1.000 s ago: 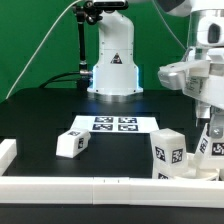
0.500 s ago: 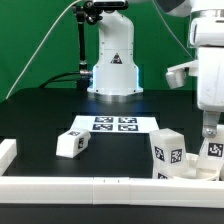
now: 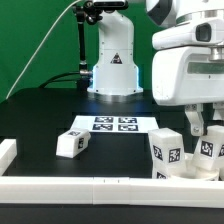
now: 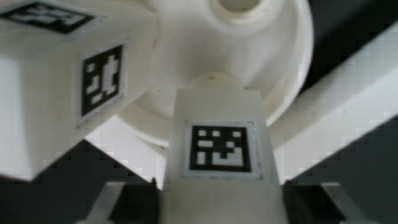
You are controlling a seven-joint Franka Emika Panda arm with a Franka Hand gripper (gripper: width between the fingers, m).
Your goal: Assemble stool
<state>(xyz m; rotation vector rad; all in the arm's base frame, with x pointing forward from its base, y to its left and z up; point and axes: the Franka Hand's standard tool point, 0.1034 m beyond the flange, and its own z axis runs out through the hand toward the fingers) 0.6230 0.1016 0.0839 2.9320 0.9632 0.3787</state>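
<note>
The hand (image 3: 208, 134) is clenched on a stubby leg (image 3: 208, 149), with its fingers (image 4: 121, 198) pressed to either side of the tagged block. That stubby leg sits to the exterior view's right of the marker board (image 3: 112, 124) and nearer the camera, just beside a second leg (image 3: 168, 152). In the wrist view the round seat (image 4: 240, 50) lies just beyond the stubby leg; whether they touch I cannot tell. A third leg (image 3: 70, 143) lies on the table (image 3: 40, 115) by the marker board's near corner, on the exterior view's left
</note>
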